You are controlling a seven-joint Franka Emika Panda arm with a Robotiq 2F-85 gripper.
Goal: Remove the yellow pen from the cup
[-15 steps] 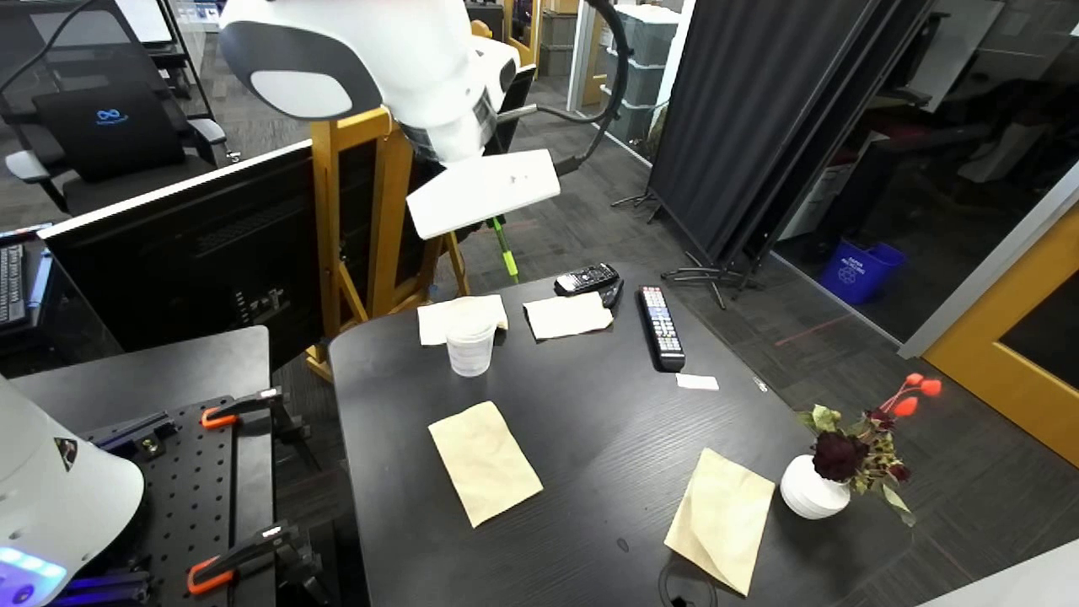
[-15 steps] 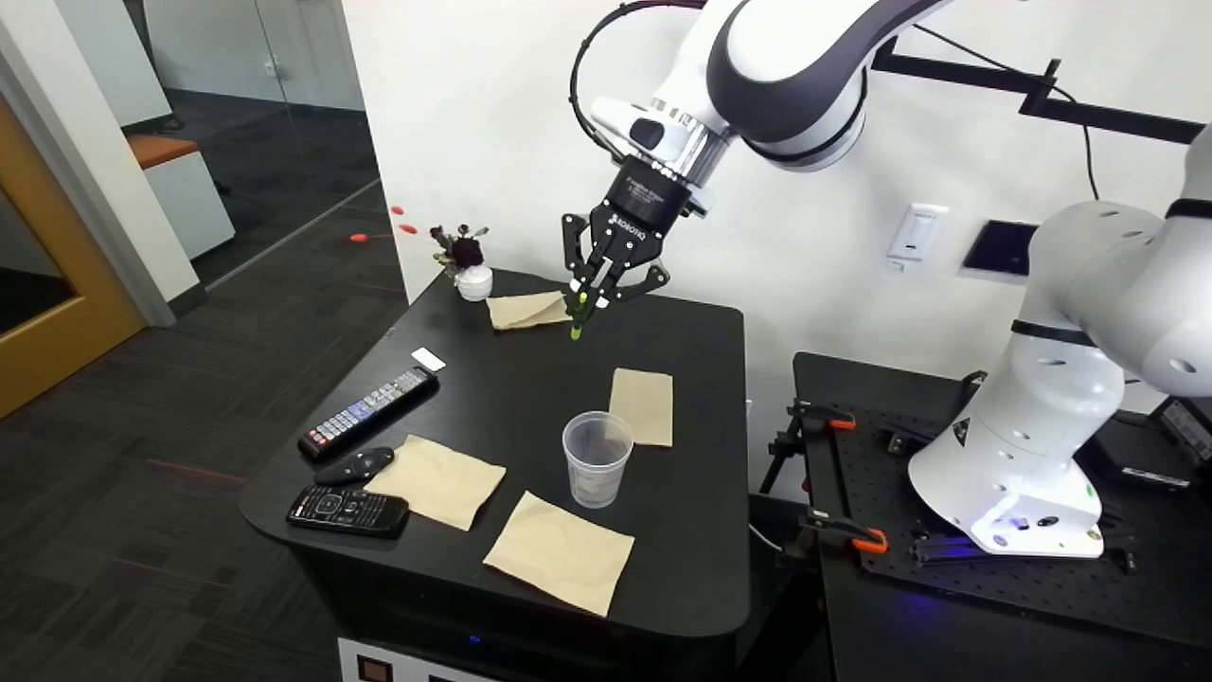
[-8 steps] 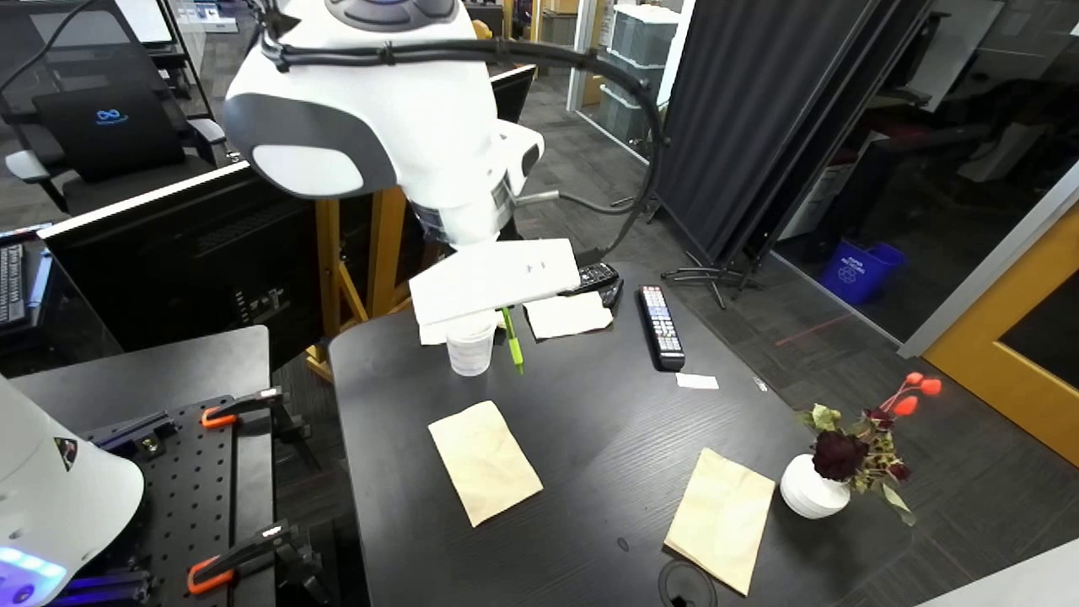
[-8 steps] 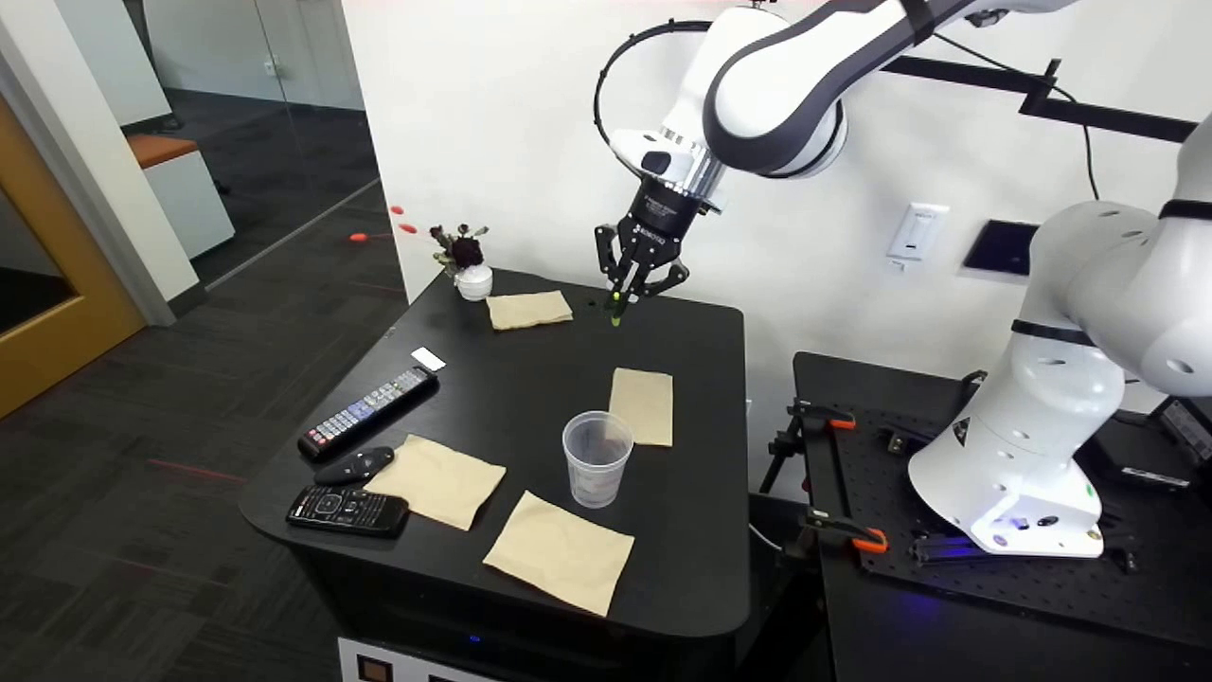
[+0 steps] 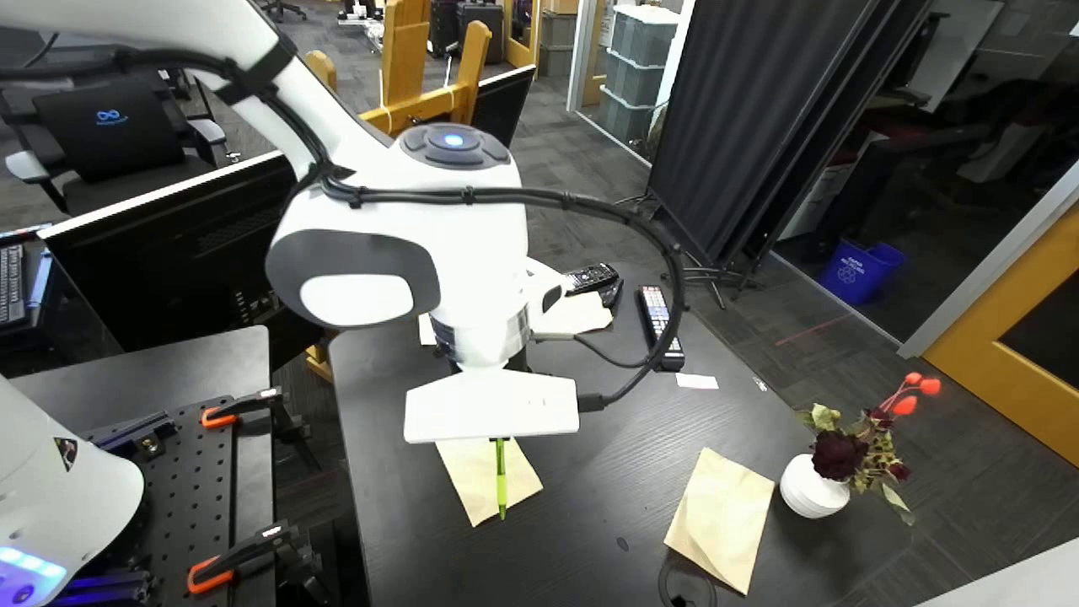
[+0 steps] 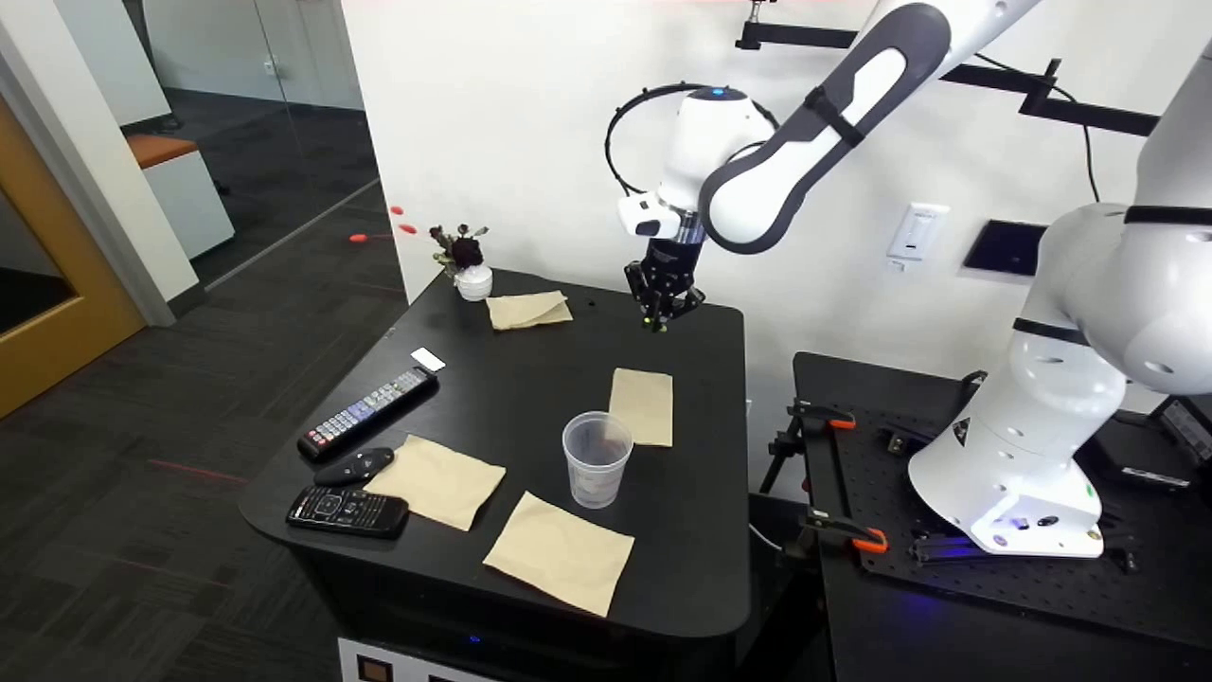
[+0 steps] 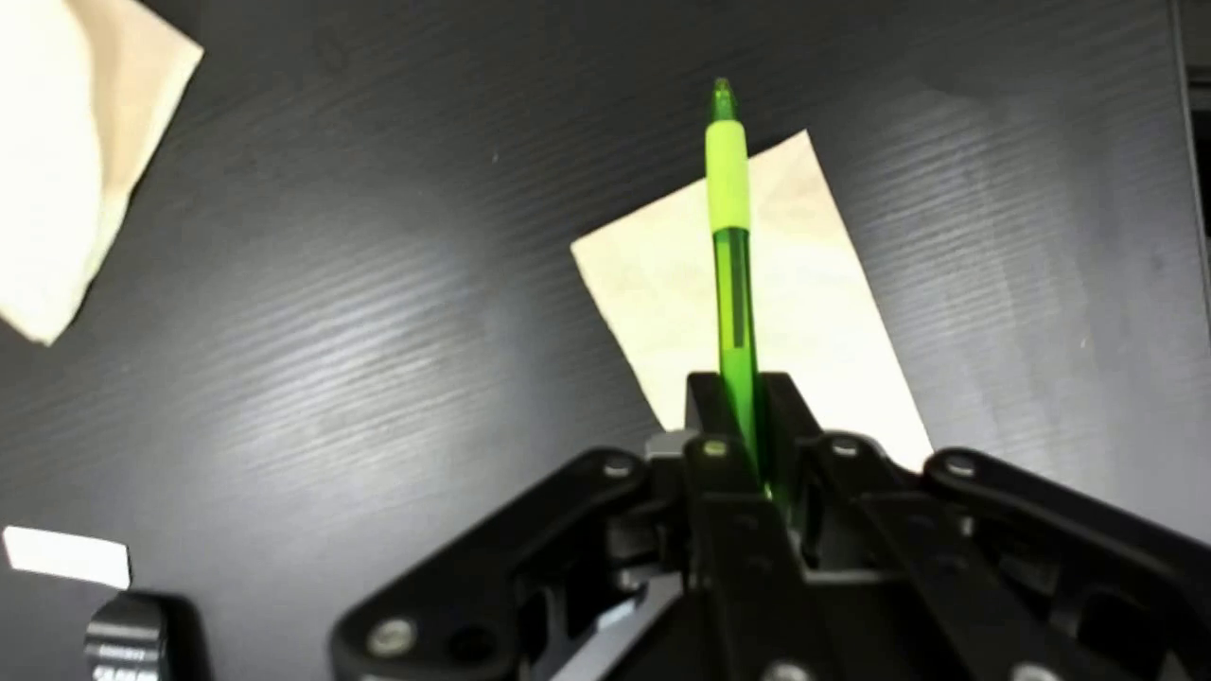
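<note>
Your fingers [image 7: 703, 405] are pinching the yellow pen [image 7: 732, 274] (greenish) | you're risking slippage | if its jutting tip [image 7: 723, 100] is catching the table [image 7: 378, 236]

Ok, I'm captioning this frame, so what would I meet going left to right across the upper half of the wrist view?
Pale tan sheet at the far left → yellow pen → edge of the dark table. A second sheet lies behind the pen in the picture, so it is left out.
</note>
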